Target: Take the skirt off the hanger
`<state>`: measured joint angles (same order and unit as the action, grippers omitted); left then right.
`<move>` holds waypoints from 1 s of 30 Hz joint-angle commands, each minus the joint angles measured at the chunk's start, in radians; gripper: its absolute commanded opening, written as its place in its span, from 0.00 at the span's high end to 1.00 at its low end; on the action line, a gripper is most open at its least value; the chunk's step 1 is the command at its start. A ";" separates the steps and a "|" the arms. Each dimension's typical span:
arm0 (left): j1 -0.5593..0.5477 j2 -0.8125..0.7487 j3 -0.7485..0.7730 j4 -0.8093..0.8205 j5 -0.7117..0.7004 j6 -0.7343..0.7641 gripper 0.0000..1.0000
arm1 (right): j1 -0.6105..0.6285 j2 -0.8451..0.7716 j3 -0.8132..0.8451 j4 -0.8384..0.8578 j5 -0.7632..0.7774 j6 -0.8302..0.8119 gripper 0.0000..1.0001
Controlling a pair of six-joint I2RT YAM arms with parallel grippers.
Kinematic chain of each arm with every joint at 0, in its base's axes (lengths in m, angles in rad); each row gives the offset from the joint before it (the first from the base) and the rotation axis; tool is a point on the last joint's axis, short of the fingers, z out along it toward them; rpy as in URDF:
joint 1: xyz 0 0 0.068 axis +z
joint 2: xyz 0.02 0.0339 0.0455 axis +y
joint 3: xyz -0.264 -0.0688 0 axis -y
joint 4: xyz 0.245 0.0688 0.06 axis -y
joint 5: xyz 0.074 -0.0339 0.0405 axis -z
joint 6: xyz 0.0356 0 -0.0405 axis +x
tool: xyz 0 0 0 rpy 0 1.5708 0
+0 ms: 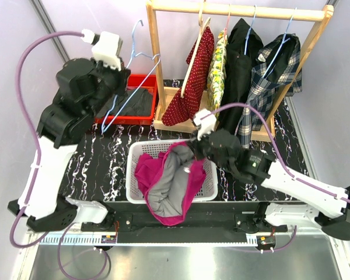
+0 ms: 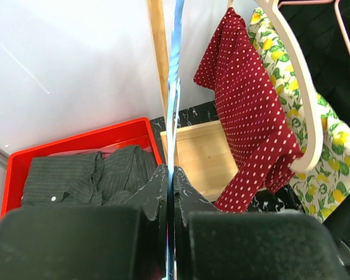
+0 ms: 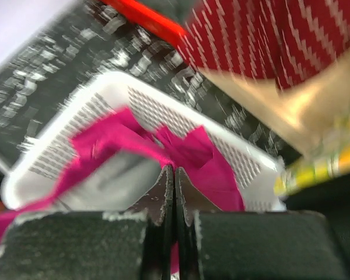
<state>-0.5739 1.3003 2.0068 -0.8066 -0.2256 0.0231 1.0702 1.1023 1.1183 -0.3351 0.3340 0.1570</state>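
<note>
right wrist view blurred; hanger [image 2: 174,87] top cropped; skirt [image 1: 169,186] hides basket [image 1: 157,144] floor

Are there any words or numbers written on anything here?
None can be read.
No text shows on the skirt, hanger, basket or red bin.
The small board at the near edge is too small to read.

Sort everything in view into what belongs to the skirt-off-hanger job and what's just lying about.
Job: pink skirt; blue hanger; white basket holding the skirt; left gripper, shut on the hanger; right gripper, shut over the basket.

Lying about: wooden rack; polka-dot garment; lemon-print garment; black garment; plaid garment; red bin; grey garment in it.
</note>
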 commanded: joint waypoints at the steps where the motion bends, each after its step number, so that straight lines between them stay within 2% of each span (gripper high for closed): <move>1: 0.002 0.069 0.101 0.070 0.005 -0.015 1.00 | 0.004 -0.061 -0.138 0.116 0.125 0.084 1.00; 7: 0.003 0.192 0.207 0.075 0.025 -0.049 1.00 | 0.004 -0.007 -0.273 0.157 0.108 0.147 1.00; 12: 0.009 0.287 0.277 0.132 0.055 -0.086 1.00 | 0.007 0.091 -0.345 0.272 0.115 0.136 1.00; 16: 0.016 0.372 0.398 0.149 0.063 -0.118 1.00 | 0.007 0.269 -0.307 0.286 0.157 0.105 1.00; 19: 0.026 0.428 0.447 0.156 0.062 -0.120 1.00 | 0.010 0.341 -0.285 0.289 0.186 0.092 1.00; 23: 0.065 0.464 0.446 0.198 0.072 -0.138 1.00 | 0.008 0.369 -0.278 0.309 0.240 0.073 1.00; 30: 0.144 0.560 0.477 0.225 0.104 -0.196 1.00 | 0.011 0.380 -0.221 0.324 0.211 0.059 0.99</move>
<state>-0.4641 1.8179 2.4237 -0.6693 -0.1581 -0.1268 1.0718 1.4734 0.8276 -0.0727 0.5152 0.2306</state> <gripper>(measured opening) 0.024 0.011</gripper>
